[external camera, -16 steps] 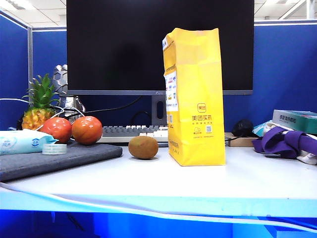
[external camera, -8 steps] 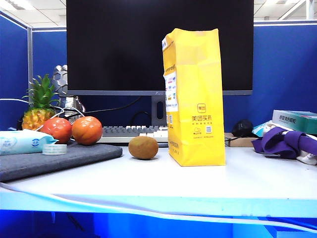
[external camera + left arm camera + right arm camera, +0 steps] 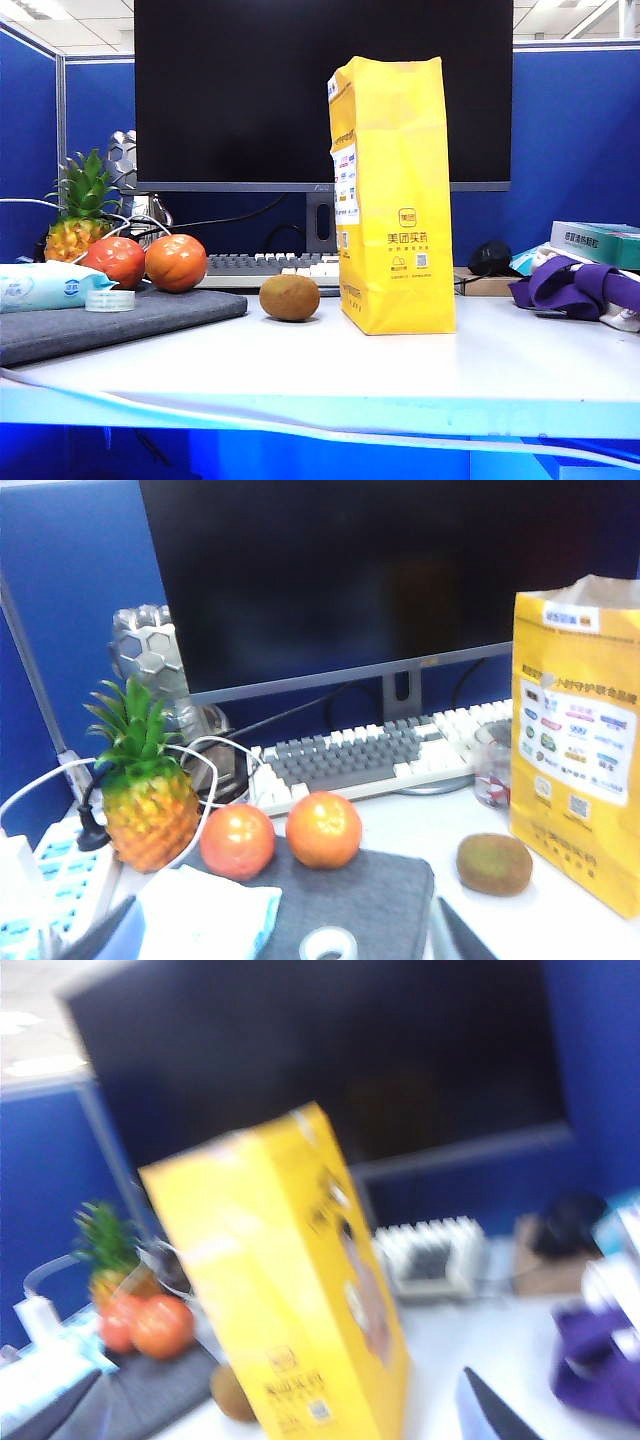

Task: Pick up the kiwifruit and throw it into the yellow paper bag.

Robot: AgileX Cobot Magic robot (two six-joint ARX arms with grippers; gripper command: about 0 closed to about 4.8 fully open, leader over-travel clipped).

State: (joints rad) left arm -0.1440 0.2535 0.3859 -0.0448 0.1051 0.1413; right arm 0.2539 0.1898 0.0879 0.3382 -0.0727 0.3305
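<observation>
The kiwifruit [image 3: 289,298] lies on the white table just left of the yellow paper bag [image 3: 393,190], which stands upright with its top open. Neither gripper shows in the exterior view. My left gripper [image 3: 282,912] hangs open above the grey pad, back from the kiwifruit [image 3: 494,864] and the bag [image 3: 580,740]; only its dark fingertips [image 3: 452,932] show. My right gripper [image 3: 280,1378] is open too, empty, facing the bag [image 3: 280,1290] from a distance, with the kiwifruit [image 3: 232,1392] peeking out beside the bag's base. That view is blurred.
Two orange-red fruits [image 3: 176,262] [image 3: 117,260], a wipes pack [image 3: 45,284] and a tape roll [image 3: 110,300] sit on a grey pad [image 3: 120,322]. A pineapple [image 3: 78,212], keyboard [image 3: 262,268] and monitor [image 3: 240,90] stand behind. Purple cloth [image 3: 575,285] lies right. A white cable [image 3: 300,428] runs along the front edge.
</observation>
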